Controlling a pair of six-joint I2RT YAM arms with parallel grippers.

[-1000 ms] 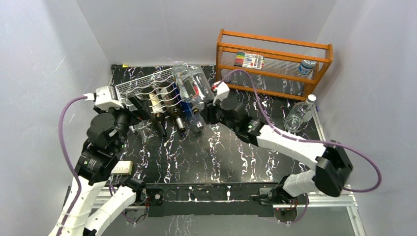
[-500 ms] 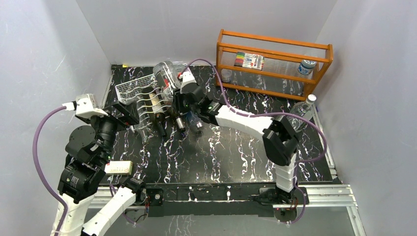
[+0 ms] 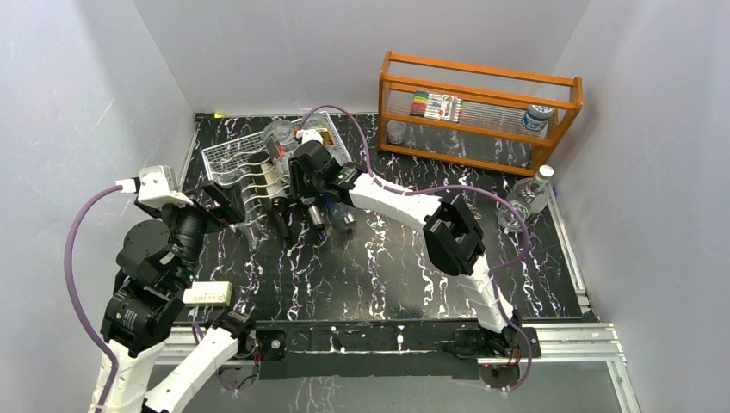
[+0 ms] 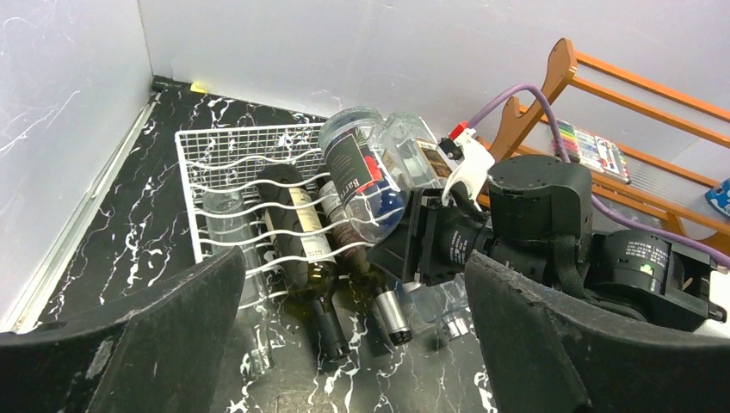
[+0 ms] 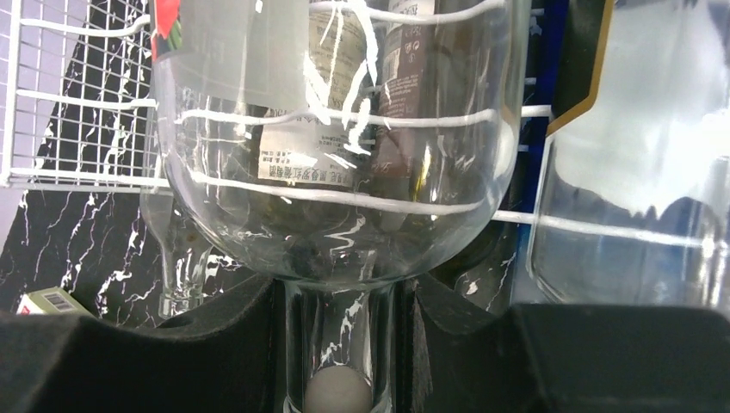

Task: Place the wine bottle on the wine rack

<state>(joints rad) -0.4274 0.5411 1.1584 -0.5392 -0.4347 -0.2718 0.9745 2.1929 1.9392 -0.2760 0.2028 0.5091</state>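
The white wire wine rack (image 3: 234, 157) stands at the back left and holds several bottles lying with their necks toward me. My right gripper (image 3: 299, 165) is shut on the neck of a clear wine bottle (image 3: 281, 138) and holds it tilted above the rack's right half. In the right wrist view the neck (image 5: 338, 344) sits between my fingers, and the bottle's body (image 5: 336, 129) lies over the rack's wavy wires. In the left wrist view the bottle (image 4: 366, 172) has a dark label. My left gripper (image 3: 225, 205) is open and empty, in front of the rack (image 4: 222, 163).
In the rack lie a clear bottle (image 4: 231, 241), a dark bottle (image 4: 303, 249) and a dark bottle with a silver cap (image 4: 383, 301). An orange wooden shelf (image 3: 478, 112) stands at the back right. A plastic water bottle (image 3: 527, 200) stands at the right edge.
My right arm has swung left and carried the clear bottle from the rack's right end to above its middle. My left arm drew back from the rack, then stayed still.
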